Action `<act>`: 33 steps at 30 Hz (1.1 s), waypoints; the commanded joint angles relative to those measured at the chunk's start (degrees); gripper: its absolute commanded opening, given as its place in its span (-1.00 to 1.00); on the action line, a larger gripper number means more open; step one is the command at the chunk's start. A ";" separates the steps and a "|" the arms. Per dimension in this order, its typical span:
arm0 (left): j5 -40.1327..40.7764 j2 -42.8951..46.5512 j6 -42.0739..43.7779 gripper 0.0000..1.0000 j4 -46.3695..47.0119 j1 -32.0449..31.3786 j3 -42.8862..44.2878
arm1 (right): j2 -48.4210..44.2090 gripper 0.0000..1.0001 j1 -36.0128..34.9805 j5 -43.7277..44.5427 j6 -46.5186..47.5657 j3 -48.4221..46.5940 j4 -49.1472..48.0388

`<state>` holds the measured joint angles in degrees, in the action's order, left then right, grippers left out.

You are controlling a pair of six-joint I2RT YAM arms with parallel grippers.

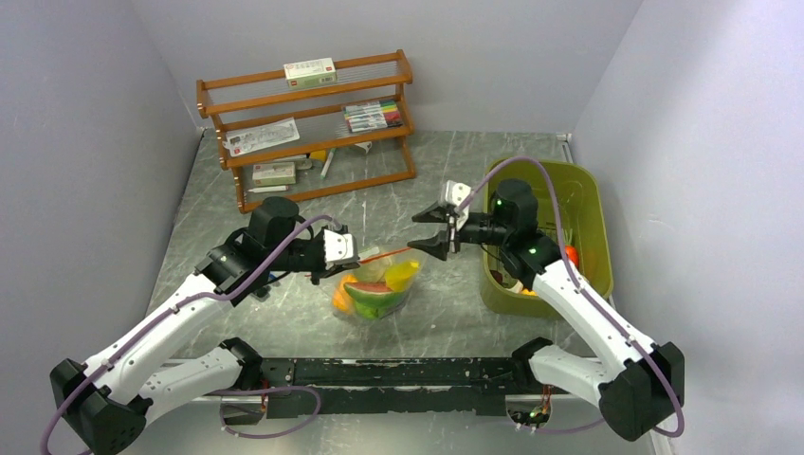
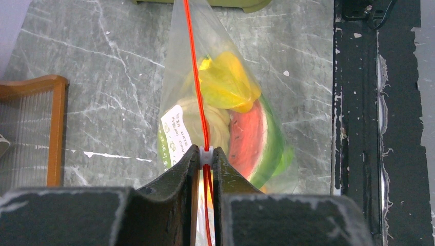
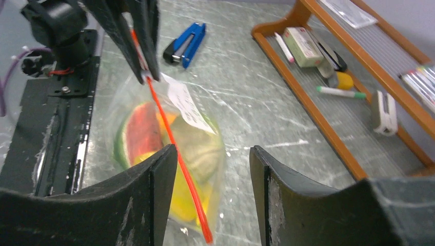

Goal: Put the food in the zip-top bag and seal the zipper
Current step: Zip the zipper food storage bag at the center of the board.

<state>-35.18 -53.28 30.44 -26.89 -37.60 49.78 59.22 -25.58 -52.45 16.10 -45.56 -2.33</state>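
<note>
Zip-top bag [image 1: 374,296], food [image 2: 246,136] inside, sags on the bench [image 1: 427,171] beside the green bin [image 1: 595,227]. Left fingers [image 2: 179,174] pinch the zipper [image 2: 197,92] end; right fingers [image 3: 159,174] spread, holding nothing. Film looks limp and slick, load light: take hold only on the stiffer zipper strip.

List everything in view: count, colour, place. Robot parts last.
zip-top bag: one, clear, table centre.
zipper: one, red-orange, stretched between the end effectors.
food: several pieces, yellow, orange, plus a red-green watermelon slice; inside the bag.
bin: one, olive-green, right side.
rack: one, brown wood, far left.
marker pens: one row, mixed colours, rack's middle shelf.
stapler: one, blue, table beside the left arm.
left end effector: black, shut on the zipper.
right end effector: black, open, at the zipper's other end.
</note>
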 commanded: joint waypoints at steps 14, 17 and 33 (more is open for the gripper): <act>-3.17 0.79 -0.37 -0.86 2.86 -0.08 1.33 | 9.81 0.18 -17.86 8.69 8.42 -10.01 13.23; -4.02 0.87 -0.31 -0.86 3.21 -0.10 1.14 | 11.44 0.18 -19.59 11.93 8.70 -11.12 13.30; -2.68 1.74 0.82 -0.86 1.41 -0.09 1.04 | 8.83 -1.00 -20.88 15.31 12.42 -9.59 10.69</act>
<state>-36.64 -52.82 30.48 -26.00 -37.60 49.87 71.42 -46.54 -38.83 26.46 -55.96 10.70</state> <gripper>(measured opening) 0.101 0.010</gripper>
